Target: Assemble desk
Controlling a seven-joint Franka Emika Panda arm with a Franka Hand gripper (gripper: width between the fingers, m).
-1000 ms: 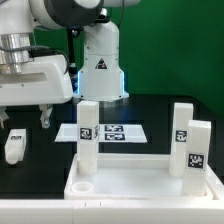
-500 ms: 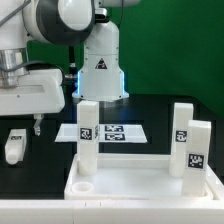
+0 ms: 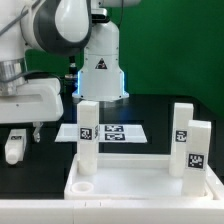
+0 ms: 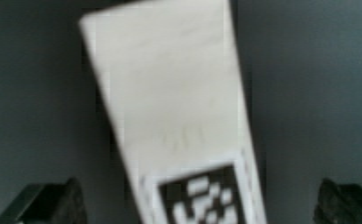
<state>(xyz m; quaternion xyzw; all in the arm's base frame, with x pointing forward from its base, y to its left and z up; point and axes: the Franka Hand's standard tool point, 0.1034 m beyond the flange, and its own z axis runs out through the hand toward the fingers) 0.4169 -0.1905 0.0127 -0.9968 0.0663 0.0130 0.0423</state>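
The white desk top (image 3: 140,185) lies at the front with three white tagged legs standing upright in its corners: one on the exterior view's left (image 3: 88,135) and two on the right (image 3: 181,125) (image 3: 197,150). A fourth leg (image 3: 12,146) lies loose on the black table at the far left. My gripper (image 3: 22,128) hangs just above it, open and empty. In the wrist view the loose leg (image 4: 160,110) fills the middle, its tag near my gripper (image 4: 199,205), with the dark fingertips (image 4: 53,203) standing apart on either side of it.
The marker board (image 3: 112,131) lies flat on the table behind the desk top. The white cone-shaped robot base (image 3: 100,62) stands at the back. A white rail runs along the front of the desk top.
The arm has moved toward the exterior view's left and lowered, bringing the gripper over the loose leg. The desk top and standing legs have not moved.
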